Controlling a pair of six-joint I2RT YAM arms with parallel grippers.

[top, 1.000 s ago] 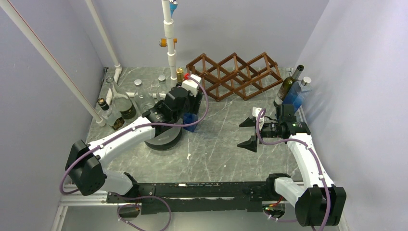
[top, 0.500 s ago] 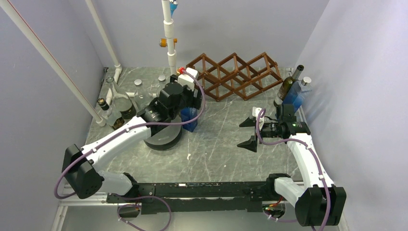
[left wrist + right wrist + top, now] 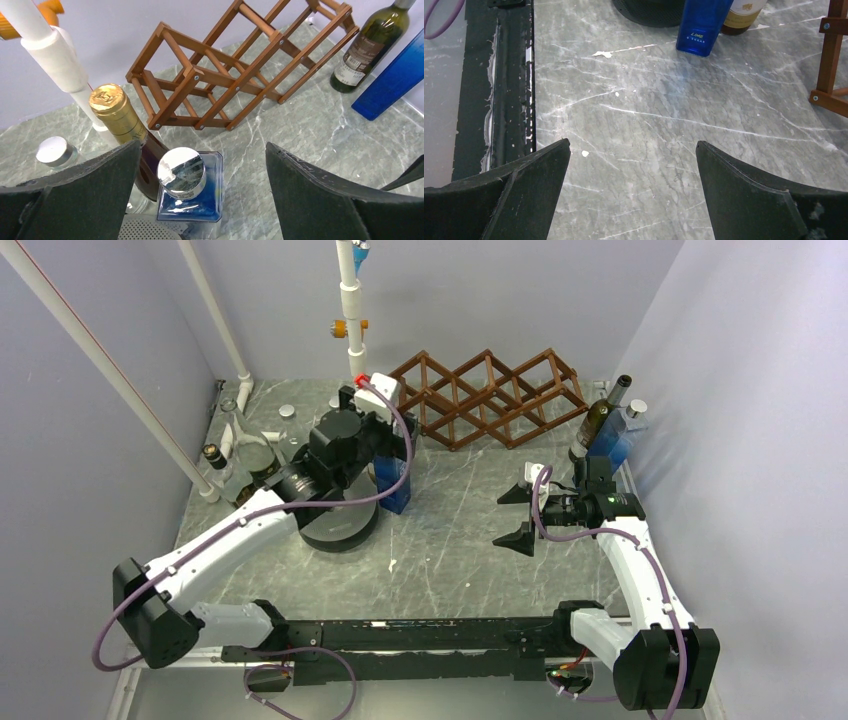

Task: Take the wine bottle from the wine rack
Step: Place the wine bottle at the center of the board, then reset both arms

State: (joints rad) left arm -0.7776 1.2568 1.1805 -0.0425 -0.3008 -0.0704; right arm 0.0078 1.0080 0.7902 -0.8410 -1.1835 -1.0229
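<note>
The brown wooden wine rack (image 3: 490, 398) (image 3: 196, 75) stands at the back of the table, and no bottle lies in its cells. My left gripper (image 3: 392, 440) (image 3: 202, 144) hangs open above a blue square bottle (image 3: 394, 488) (image 3: 192, 205) with a silver cap, which stands upright in front of the rack's left end, free of both fingers. Right beside it stands a dark wine bottle with gold foil (image 3: 112, 110). Open and holding nothing, my right gripper (image 3: 517, 516) (image 3: 633, 142) hovers over bare marble at the right.
A green wine bottle (image 3: 598, 420) (image 3: 372, 45) and a second blue bottle (image 3: 615, 440) stand by the right wall. Several bottles and glasses (image 3: 250, 455) crowd the back left beside white pipes (image 3: 350, 310). A black round disc (image 3: 340, 525) lies under my left arm.
My left gripper has opened off the blue bottle and risen toward the back, leaving the bottle standing. The right arm has not moved.
</note>
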